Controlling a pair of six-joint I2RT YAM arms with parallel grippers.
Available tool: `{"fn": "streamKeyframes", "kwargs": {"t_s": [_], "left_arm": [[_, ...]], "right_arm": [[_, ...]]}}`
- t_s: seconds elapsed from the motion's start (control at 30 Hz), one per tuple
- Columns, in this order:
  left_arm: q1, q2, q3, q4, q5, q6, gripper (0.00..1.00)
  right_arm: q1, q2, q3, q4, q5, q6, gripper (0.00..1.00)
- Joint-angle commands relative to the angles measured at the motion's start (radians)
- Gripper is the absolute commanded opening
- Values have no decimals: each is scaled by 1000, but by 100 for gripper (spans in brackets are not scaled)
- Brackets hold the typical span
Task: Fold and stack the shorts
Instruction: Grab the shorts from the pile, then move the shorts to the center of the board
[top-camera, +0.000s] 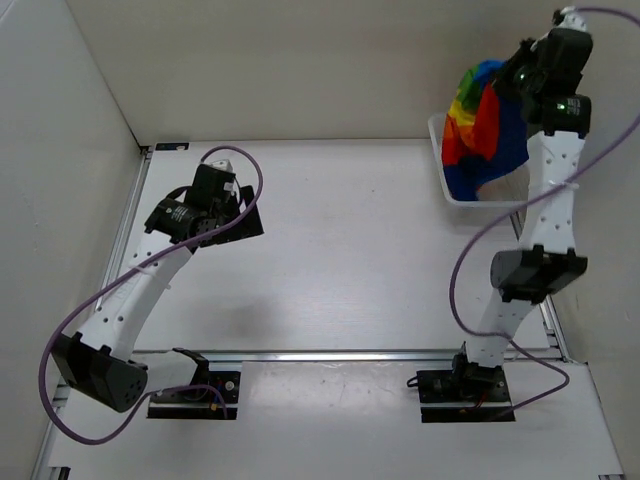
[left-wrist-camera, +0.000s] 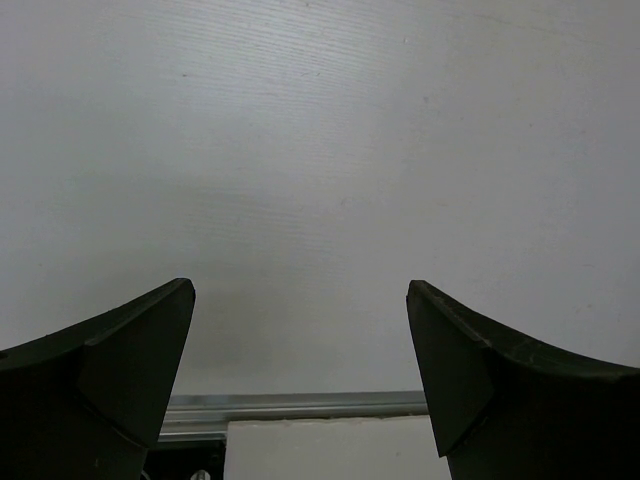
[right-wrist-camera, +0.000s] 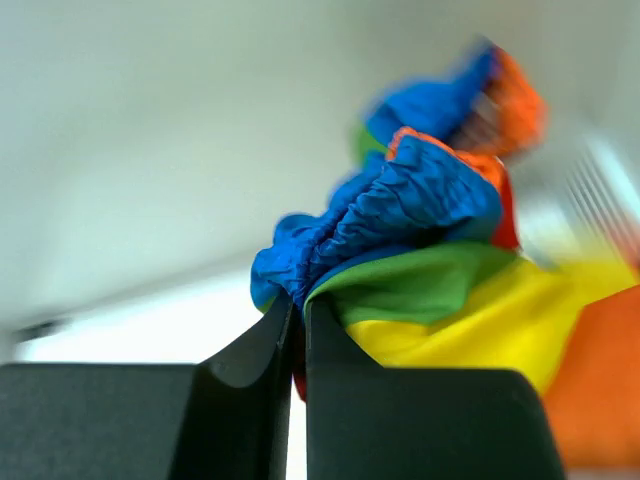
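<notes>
The bit of the shorts (right-wrist-camera: 420, 210) caught in the right claw (right-wrist-camera: 300, 330) is hidden between the pressed-together fingers (right-wrist-camera: 250, 400). The far folds are smeared, and the pale streaks at the right edge are too blurred to name. From above, that claw is lost behind its own wrist housing and the cloth, which also covers most of the basket (top-camera: 437, 140). The fingers (left-wrist-camera: 120, 380) of the left claw (left-wrist-camera: 300, 350) are cut off by the bottom edge.

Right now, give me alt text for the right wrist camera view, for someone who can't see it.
The right hand is shut on the gathered blue edge of soft rainbow-striped cloth shorts, which bunch up just beyond it. The background is a white blur.
</notes>
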Motion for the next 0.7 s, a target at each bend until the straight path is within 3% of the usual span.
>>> {"fn": "streamKeyframes", "kwargs": {"t_s": [0.0,0.23,0.33,0.4,0.43,0.47,0.5,0.53,0.57,0.67], "left_arm": [[40,-87,-13,-39,42,-28,99],[144,-142,81,-143,44,-7,99],[193,-151,164,-174,21,45,99],[230,-140,202,-187,21,56,99],[240,-140,226,-187,21,70,99],[249,-140,237,-187,34,70,99],[261,-131,259,-187,47,81,99],[261,-131,259,-173,79,81,99],[261,-131,274,-173,93,90,99],[261,-102,285,-173,151,123,99]], "right_arm": [[123,-201,145,53,-125,-57,0],[398,-368,97,93,-18,-68,0],[493,-404,-48,93,52,-8,0],[599,-442,-288,103,98,30,0],[637,-454,-382,103,225,49,1],[694,-454,-559,152,249,59,14],[705,-454,-614,153,237,72,45],[705,-392,-640,127,211,85,92],[705,-361,-641,34,210,125,99],[705,-330,-648,-50,267,155,99]]}}
